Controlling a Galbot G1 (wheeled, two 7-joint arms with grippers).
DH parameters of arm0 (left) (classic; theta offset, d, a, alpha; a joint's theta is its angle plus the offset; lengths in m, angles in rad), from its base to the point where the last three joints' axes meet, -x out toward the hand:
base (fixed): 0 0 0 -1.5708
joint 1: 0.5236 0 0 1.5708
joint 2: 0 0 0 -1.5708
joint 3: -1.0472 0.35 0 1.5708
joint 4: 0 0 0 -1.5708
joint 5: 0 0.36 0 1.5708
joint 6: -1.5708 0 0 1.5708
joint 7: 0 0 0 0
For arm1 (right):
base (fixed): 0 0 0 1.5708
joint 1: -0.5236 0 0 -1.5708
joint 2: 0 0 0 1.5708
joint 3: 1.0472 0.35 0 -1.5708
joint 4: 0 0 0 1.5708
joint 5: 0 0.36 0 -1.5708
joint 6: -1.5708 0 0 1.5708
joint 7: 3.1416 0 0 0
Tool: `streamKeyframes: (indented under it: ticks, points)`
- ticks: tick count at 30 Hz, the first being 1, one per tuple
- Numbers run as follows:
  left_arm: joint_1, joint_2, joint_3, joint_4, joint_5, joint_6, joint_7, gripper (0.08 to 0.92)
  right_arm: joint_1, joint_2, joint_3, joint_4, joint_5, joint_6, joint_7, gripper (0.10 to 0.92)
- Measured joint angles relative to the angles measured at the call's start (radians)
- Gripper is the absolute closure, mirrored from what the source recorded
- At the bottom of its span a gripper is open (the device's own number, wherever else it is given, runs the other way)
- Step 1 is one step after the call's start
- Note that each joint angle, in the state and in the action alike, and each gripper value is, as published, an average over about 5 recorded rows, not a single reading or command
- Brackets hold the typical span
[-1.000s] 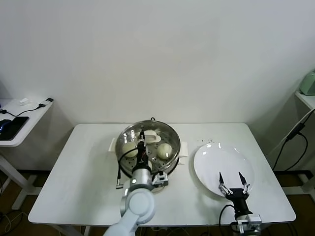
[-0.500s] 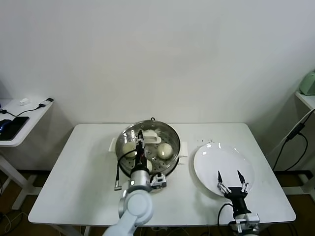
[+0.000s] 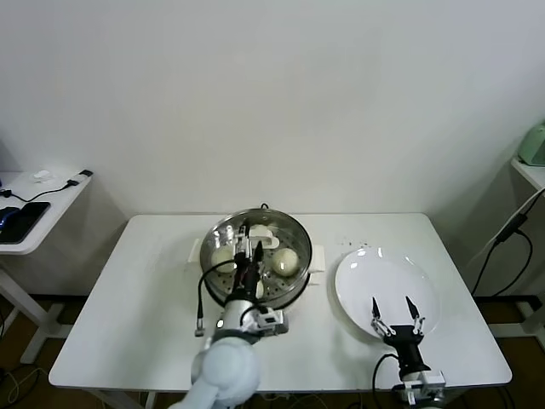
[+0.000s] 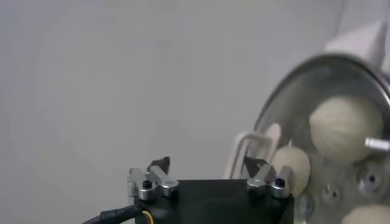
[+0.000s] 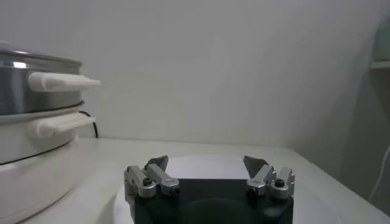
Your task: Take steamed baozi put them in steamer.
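The steamer [image 3: 259, 254] sits upright, its clear lid on, with the round steamed baozi [image 3: 286, 260] inside. The left gripper [image 3: 250, 241] hovers over it, fingers spread and empty. The right gripper [image 3: 393, 309], also spread wide, hangs over the plate [image 3: 375, 277] beside the steamer.

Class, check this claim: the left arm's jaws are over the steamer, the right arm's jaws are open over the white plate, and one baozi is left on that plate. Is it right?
One detail is wrong. The head view shows the plate bare; the visible baozi lie inside the steamer. The left gripper is over the steamer, and the right gripper is open over the plate.
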Motion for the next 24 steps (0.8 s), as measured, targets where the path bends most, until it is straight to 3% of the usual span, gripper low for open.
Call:
streamKeyframes:
  ticks: [6,12,18,24]
  points:
    - [0.063,0.001,-0.101,-0.076,-0.31,-0.122,-0.075,0.178,-0.011,0.0,-0.002,0.009,0.01,0.016,0.002,0.203]
    - [0.132,0.006,-0.313,-0.109,-0.707,-0.247,-0.117,0.177,-0.019,-0.003,0.0,0.015,0.012,0.04,0.003,0.203]
    - [0.213,0.048,-0.502,-0.078,-1.074,-0.374,-0.138,0.177,-0.024,-0.01,0.003,0.018,0.024,0.058,0.0,0.203]
    - [0.278,0.086,-0.597,0.006,-1.3,-0.508,-0.145,0.177,-0.025,-0.016,0.005,0.01,0.047,0.067,-0.003,0.203]
